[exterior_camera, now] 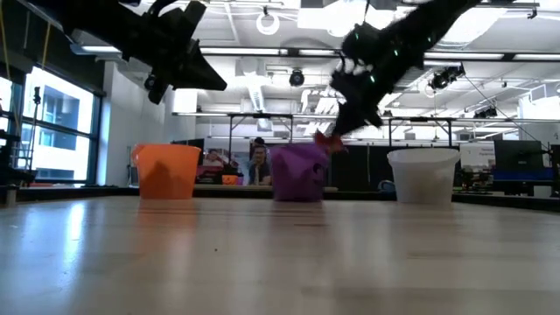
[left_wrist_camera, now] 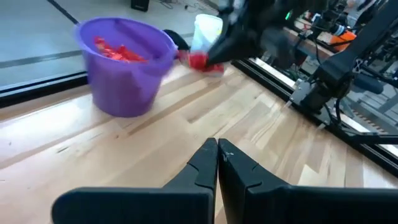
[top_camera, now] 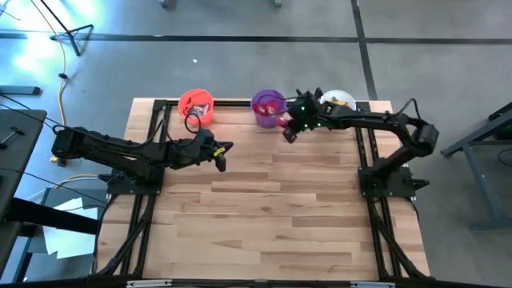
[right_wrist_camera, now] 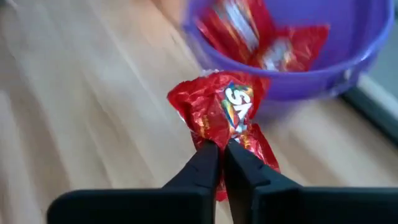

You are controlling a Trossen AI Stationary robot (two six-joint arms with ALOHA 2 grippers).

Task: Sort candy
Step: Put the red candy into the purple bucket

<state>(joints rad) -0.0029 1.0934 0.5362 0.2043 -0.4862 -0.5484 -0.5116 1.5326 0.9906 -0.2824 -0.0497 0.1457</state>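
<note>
1. A small red crinkled foil candy packet (right_wrist_camera: 219,118) is hanging pinched at its lower part between the closed fingers of the right gripper (right_wrist_camera: 222,149); the fingers are almost touching each other, with only the thin wrapper between them.
2. In the high view the packet (top_camera: 286,120) is being held above the wood, just to the right of the purple plastic cup (top_camera: 268,108) at the far edge of the table.
3. The purple cup is already holding several red packets (left_wrist_camera: 118,51), so I judge that this one belongs there too.
4. The orange-red cup (top_camera: 197,106) is standing to the left of the purple one and the white cup (top_camera: 339,102) to the right, all three in one row along the far edge.
5. To do this step well, the gripper should be carrying the packet clearly higher than the rim and bringing it over the middle of the opening before the fingers are opening, because the packet is light and could be catching on the rim and falling outside.
6. The grip is only on the wrapper's end, so a slow motion is safer.
7. The left gripper (top_camera: 222,158) is waiting with its fingers closed and empty, over the light wooden plank table (top_camera: 264,216), on its left part.
</note>
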